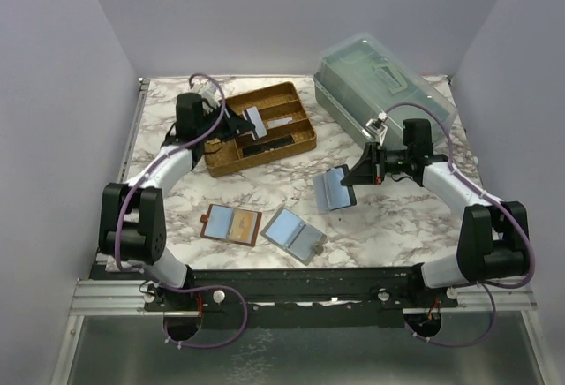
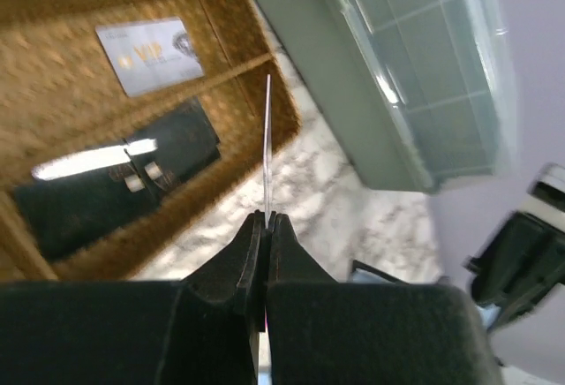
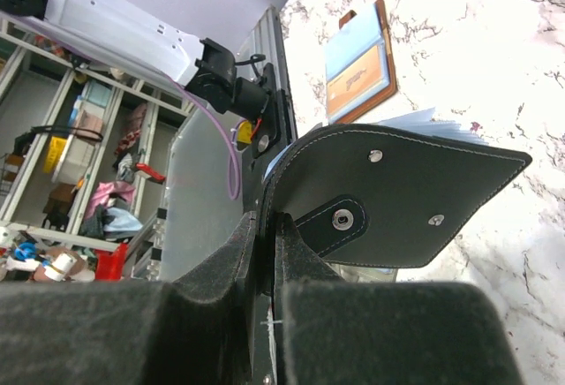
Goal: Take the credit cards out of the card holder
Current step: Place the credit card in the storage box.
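Our left tool (image 2: 267,219) pinches a credit card (image 2: 267,142) edge-on above the wicker tray (image 2: 265,45), where a second credit card (image 2: 150,54) lies. Our right tool (image 3: 267,219) clamps the card holder (image 3: 406,195) over the counter (image 1: 397,217).

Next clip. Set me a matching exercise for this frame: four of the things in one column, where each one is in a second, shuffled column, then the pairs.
Things
1. black card holder
2. brown holder
3. VIP-printed card
4. edge-on card

Places
A. lying flat in a wicker tray compartment
B. clamped in the right gripper
C. lying open on the marble table
D. pinched in the left gripper, over the tray

Pairs: 1-B, 2-C, 3-A, 4-D
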Robot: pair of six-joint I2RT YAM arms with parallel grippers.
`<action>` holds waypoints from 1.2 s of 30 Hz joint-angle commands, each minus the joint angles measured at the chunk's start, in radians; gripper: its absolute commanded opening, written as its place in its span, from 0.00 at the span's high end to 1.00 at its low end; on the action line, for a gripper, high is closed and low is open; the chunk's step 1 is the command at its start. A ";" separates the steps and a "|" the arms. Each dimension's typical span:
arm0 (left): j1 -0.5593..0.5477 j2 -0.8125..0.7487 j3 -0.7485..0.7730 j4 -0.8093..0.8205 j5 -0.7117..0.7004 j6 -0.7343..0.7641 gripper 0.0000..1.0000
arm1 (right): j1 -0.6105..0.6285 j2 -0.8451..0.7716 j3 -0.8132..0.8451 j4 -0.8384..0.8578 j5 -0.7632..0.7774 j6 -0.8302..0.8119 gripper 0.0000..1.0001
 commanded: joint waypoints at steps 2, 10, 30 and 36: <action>0.002 0.133 0.356 -0.511 -0.126 0.432 1.00 | -0.005 -0.051 0.033 -0.090 0.027 -0.089 1.00; -0.005 0.213 0.556 -0.623 -0.181 0.785 1.00 | -0.005 -0.037 0.049 -0.132 0.042 -0.125 1.00; -0.155 0.704 1.238 -1.175 -0.309 1.373 1.00 | -0.005 0.007 0.070 -0.175 0.076 -0.174 1.00; -0.157 0.770 1.252 -1.183 -0.291 1.388 1.00 | -0.006 0.017 0.072 -0.178 0.077 -0.177 1.00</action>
